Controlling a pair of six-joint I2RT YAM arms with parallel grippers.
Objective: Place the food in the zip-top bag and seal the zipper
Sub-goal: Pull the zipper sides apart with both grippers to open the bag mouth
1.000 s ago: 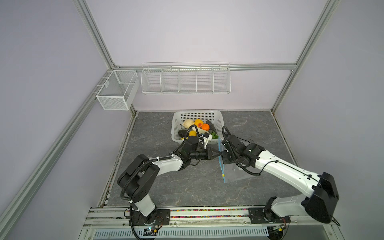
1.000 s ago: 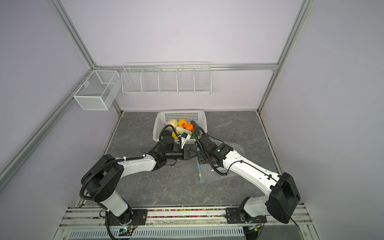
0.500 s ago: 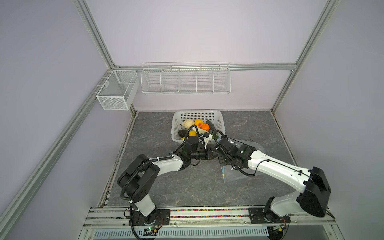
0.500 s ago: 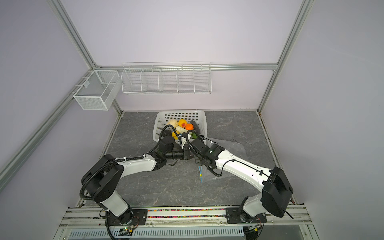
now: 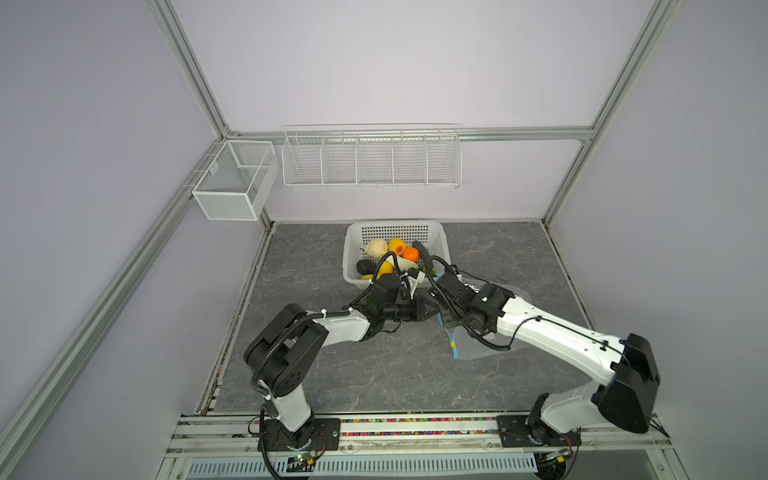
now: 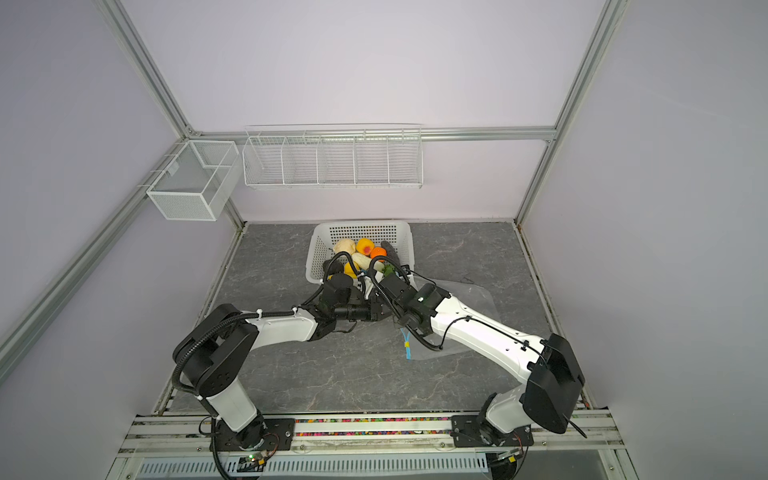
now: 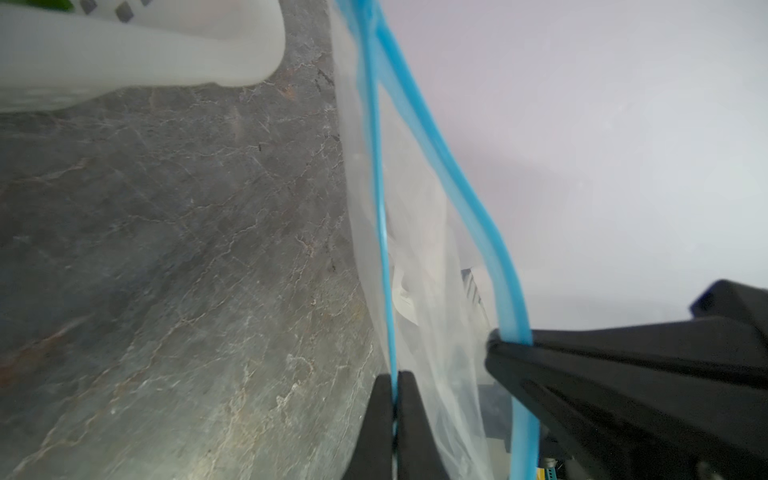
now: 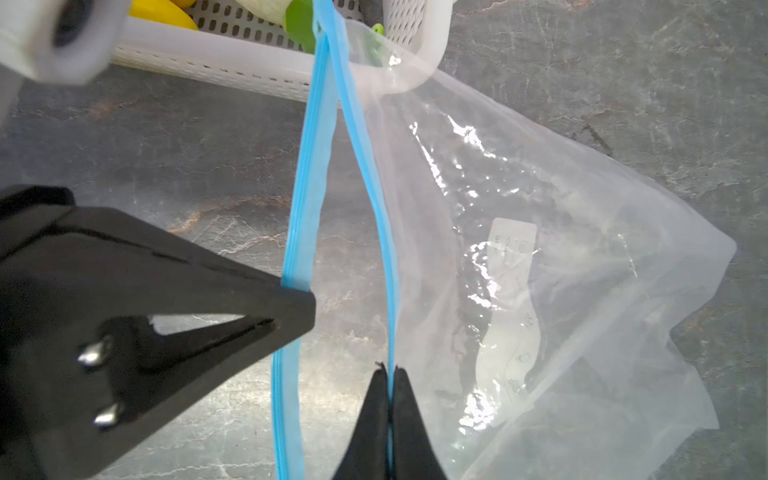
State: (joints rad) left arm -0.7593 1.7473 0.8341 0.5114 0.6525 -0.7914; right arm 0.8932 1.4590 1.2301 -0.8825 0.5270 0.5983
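1. Zipper [image 8: 305, 187], light blue, was where it all happened, held up just in front of the white basket [image 5: 395, 229] over the grey counter [image 5: 374, 374].
2. Left gripper [image 7: 395, 376] was clamped tight on one lip of that strip, with no gap between its jaws.
3. Right gripper [image 8: 390, 371] was pinched on the opposite lip, jaws pressed flat together.
4. Between the two grips the lips stood apart, so the mouth of the zip-top bag [image 8: 540, 216] gaped in a narrow slit.
5. One end of the mouth reached the basket's near corner, where the two lips ran together.
6. The bag's clear, crinkled body spread over the counter out from that corner, on the right arm's side, and a pale printed label showed through the film.
7. A small yellow slider tab [image 5: 452, 344] sat at the zipper end farthest from the basket.
8. Over to the food [image 5: 390, 253]: the yellow, orange, beige and dark pieces lay piled inside the basket.
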